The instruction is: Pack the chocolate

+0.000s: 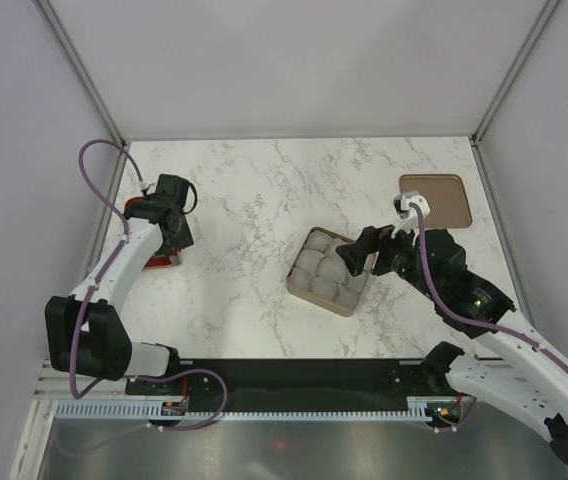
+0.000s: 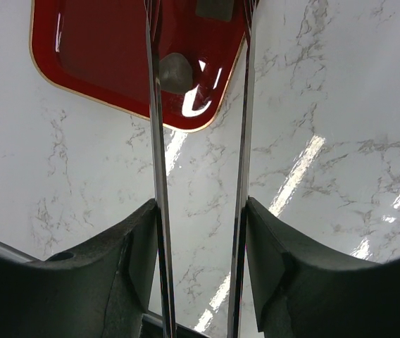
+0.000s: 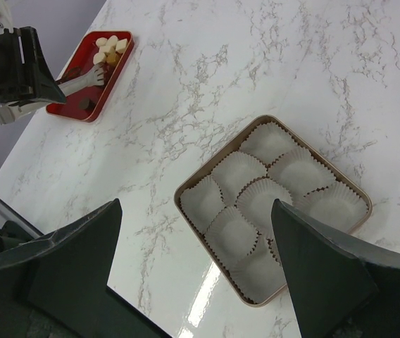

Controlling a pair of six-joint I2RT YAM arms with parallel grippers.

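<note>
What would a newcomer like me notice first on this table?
Likely the tan box at mid-table, full of empty white paper cups, with the right arm's open fingers poised above it. Then the glossy red tray at the table's left edge, holding the chocolate, where the left arm's fingers grip long metal tongs reaching over it.

No lettering, label, brand name, number or sign can be read in any of the three views.
</note>
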